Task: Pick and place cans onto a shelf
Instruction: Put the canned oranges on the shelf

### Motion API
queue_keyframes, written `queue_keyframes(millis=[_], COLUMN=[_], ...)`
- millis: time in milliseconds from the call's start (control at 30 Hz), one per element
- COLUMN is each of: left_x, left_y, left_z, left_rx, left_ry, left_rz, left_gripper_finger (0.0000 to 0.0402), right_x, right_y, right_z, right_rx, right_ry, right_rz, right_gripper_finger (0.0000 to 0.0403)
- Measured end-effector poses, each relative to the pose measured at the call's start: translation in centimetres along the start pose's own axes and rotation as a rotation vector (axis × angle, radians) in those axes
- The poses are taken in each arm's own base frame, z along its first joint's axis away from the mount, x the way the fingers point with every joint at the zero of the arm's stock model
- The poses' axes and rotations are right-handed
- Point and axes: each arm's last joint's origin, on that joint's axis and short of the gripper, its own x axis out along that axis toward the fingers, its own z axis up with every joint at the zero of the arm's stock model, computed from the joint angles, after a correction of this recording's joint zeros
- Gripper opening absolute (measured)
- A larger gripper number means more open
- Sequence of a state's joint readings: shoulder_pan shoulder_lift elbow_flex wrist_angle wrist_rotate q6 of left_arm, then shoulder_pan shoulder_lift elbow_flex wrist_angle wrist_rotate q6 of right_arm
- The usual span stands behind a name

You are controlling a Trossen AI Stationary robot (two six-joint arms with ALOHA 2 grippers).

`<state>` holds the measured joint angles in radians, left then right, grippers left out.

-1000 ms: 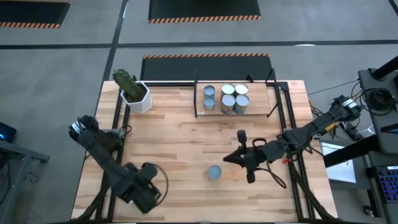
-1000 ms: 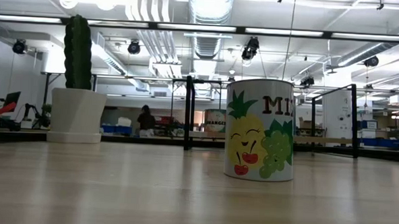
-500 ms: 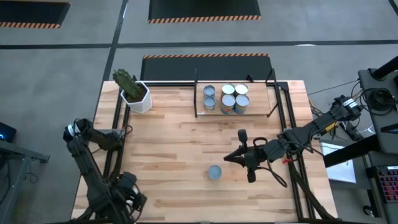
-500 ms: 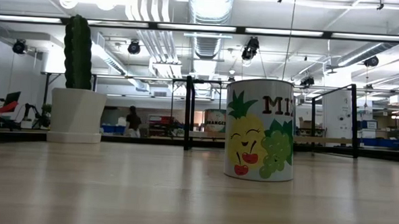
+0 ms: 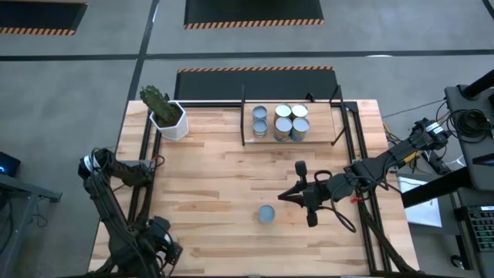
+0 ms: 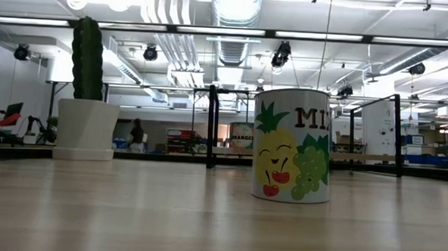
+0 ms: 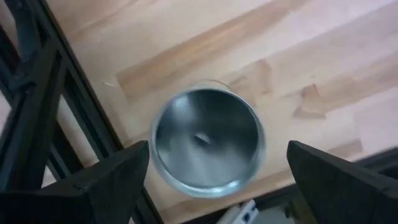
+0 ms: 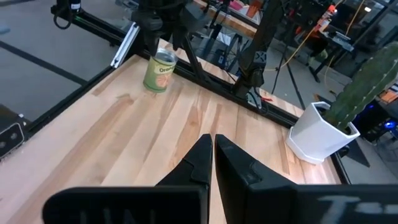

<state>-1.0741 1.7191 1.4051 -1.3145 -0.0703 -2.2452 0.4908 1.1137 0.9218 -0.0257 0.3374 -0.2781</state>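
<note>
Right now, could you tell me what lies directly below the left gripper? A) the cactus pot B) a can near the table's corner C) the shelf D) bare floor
B: the left wrist view looks straight down between the open left gripper onto a can standing on the table beside its black frame.

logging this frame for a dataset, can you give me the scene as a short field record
left hand: open, straight above a loose can near the left front corner of the table
right hand: shut, empty, mid-table
second loose can: upright on the table, beside the right hand, apart from it
shelf: at the back of the table, holds a cluster of cans
plant pot: back left corner
</note>
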Motion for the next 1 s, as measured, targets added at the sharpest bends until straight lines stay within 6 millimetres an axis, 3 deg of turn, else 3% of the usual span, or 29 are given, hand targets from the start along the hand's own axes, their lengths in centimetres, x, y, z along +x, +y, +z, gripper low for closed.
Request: queue_keyframes(millis=[533,833,1000], left_x=[2.6,2.5,1.2], left_y=[-0.4,-0.5,-1.5], left_z=[-0.7,-0.7,-0.4], left_rx=[0.019,0.034,0.074], left_ry=[-0.033,-0.029,0.002], left_rz=[0.045,0.043,0.006], left_gripper_finger=[0.0361,0.0312,0.0301], right_x=[0.0,0.0,-1.5], right_y=[0.0,0.1,-0.1], right_z=[0.0,-0.1,0.1], right_rx=[0.015,0.004,0.012], right_ry=[0.000,0.010,0.017], right_rz=[0.000,0.003,0.015], right_gripper_finger=[0.0009,0.0009,0.0009])
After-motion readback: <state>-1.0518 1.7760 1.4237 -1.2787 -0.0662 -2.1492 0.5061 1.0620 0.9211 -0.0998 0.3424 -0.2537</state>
